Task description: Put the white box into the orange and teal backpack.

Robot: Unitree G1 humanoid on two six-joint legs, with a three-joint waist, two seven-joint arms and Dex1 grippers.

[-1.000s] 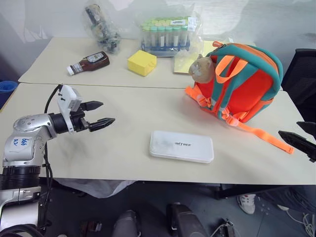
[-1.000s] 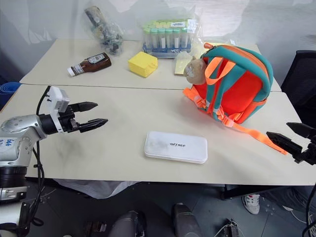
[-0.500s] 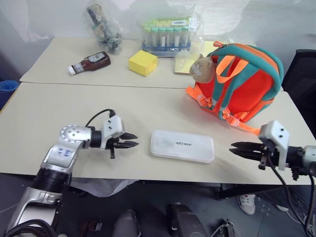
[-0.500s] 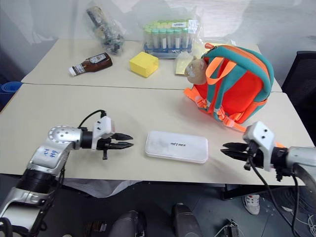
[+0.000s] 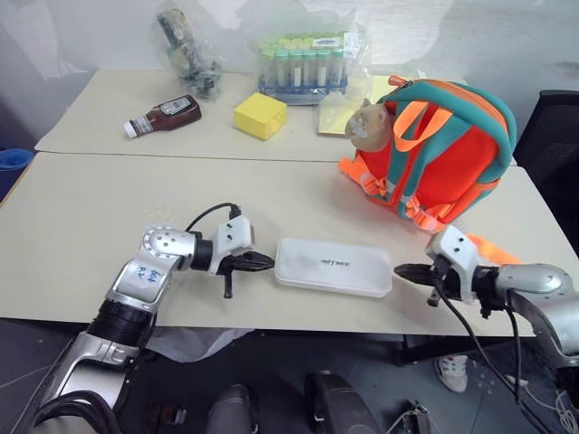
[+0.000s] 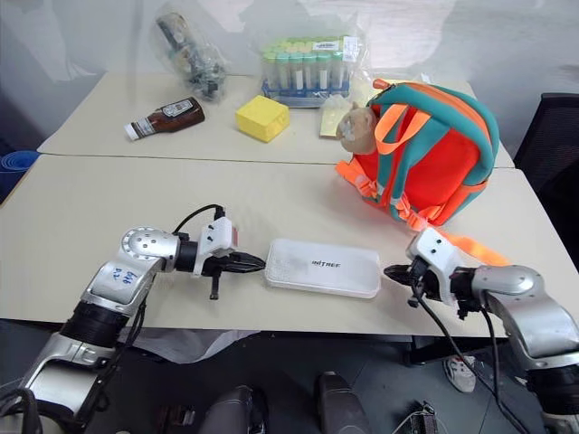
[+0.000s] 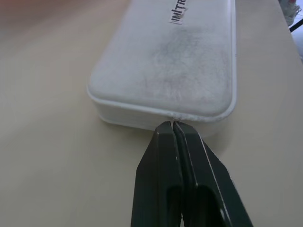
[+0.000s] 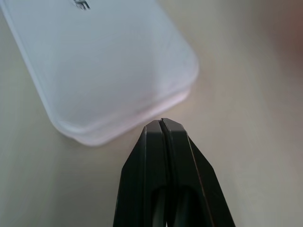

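In the left eye view we see the white box (image 5: pixel 333 266) lying flat on the tabletop (image 5: pixel 109 208), just below the middle of the frame, long side across. The left gripper (image 5: pixel 264 262) sits at its left end and the right gripper (image 5: pixel 401 270) at its right end, both low on the tabletop. The orange and teal backpack (image 5: pixel 434 154) stands in the upper right of the frame, well apart from the box, with a tan plush animal (image 5: pixel 369 125) at its front.

The right eye view shows the same layout; a yellow block (image 6: pixel 261 117), a sauce bottle (image 6: pixel 166 117) and a rack of tubes (image 6: pixel 305 63) lie along the upper part of the frame.

In the left wrist view our left gripper is clenched, fingers pressed together with nothing between them, the tips right at the box's short rim, touching or nearly so.

In the right wrist view our right gripper is likewise clenched and empty, its tips just short of the box's rounded corner; we cannot tell if they touch.

We judge the box stiff, light and smooth, likely slippery on this tabletop. It looks too wide for one gripper across the flat. Pressing it between both closed grippers at the short ends seems the workable hold, though it may slip out if the pressure is uneven.
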